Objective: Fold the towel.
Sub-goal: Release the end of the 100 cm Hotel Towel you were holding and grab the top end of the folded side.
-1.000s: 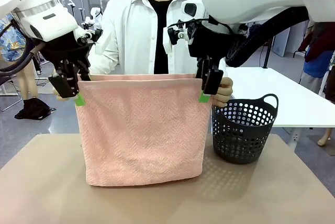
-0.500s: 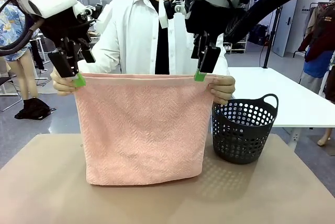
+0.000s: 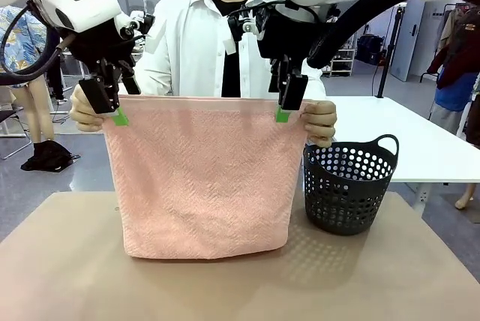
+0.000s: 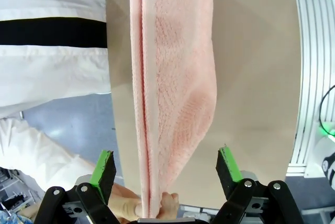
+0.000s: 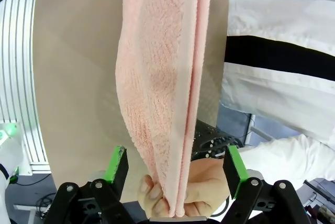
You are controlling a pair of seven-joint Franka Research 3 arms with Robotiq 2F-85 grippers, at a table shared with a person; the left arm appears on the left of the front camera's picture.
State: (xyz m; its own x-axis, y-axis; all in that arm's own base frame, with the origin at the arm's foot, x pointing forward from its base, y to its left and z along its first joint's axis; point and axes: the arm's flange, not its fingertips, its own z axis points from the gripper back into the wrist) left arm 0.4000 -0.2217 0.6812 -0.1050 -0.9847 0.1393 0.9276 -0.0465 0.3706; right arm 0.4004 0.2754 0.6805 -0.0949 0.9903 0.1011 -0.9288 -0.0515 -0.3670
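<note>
The salmon-pink towel hangs doubled in front of the person, its lower fold clear of the table. The person's hands pinch both top corners. My left gripper is at the towel's top left corner and my right gripper near its top right corner. In the left wrist view the left gripper is open, its green pads wide on either side of the towel's edge, not touching it. My right gripper is open the same way astride the towel, with a hand below.
A dark perforated plastic basket stands on the brown table just right of the towel. The person in a white shirt stands close behind the towel at the far edge. A white table lies beyond on the right.
The person has lifted the towel's top edge higher. Both grippers have risen with it from beside the corners and now sit at the top edge.
</note>
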